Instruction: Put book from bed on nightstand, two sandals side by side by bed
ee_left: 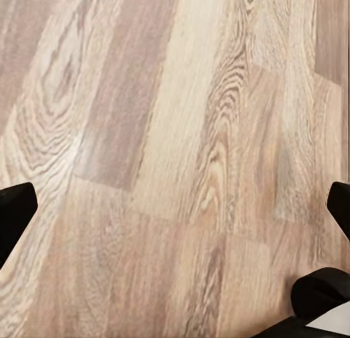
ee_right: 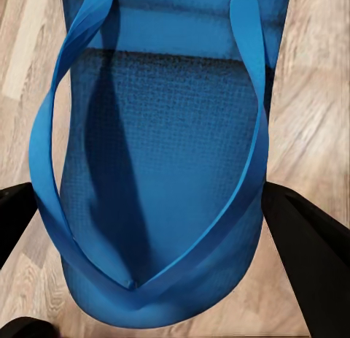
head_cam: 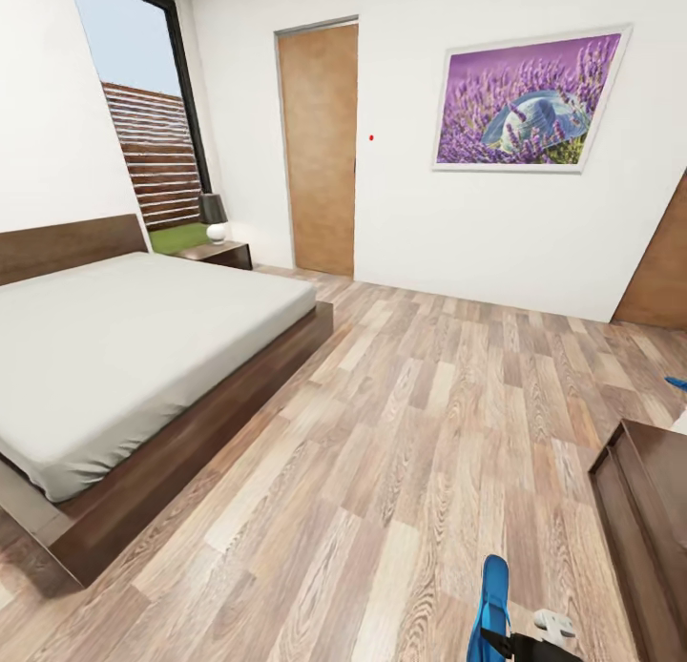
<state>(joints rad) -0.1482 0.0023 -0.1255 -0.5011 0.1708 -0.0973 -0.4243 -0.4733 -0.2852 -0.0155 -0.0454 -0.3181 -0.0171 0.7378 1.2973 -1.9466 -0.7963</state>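
The right gripper [ee_right: 157, 206] is clamped on a blue sandal [ee_right: 157, 155], one finger [ee_right: 306, 258] pressed against each side of the sole, straps facing the camera. In the head view this sandal [head_cam: 493, 605] stands on edge low over the floor [head_cam: 382, 452]. The left gripper [ee_left: 175, 199] hangs wide apart over bare planks. A sliver of the second sandal [head_cam: 676, 383] shows beyond a dark cabinet [head_cam: 649, 509]. The bed [head_cam: 124, 347] lies across the floor to the left, with the nightstand [head_cam: 219, 253] and its lamp [head_cam: 214, 216] past it.
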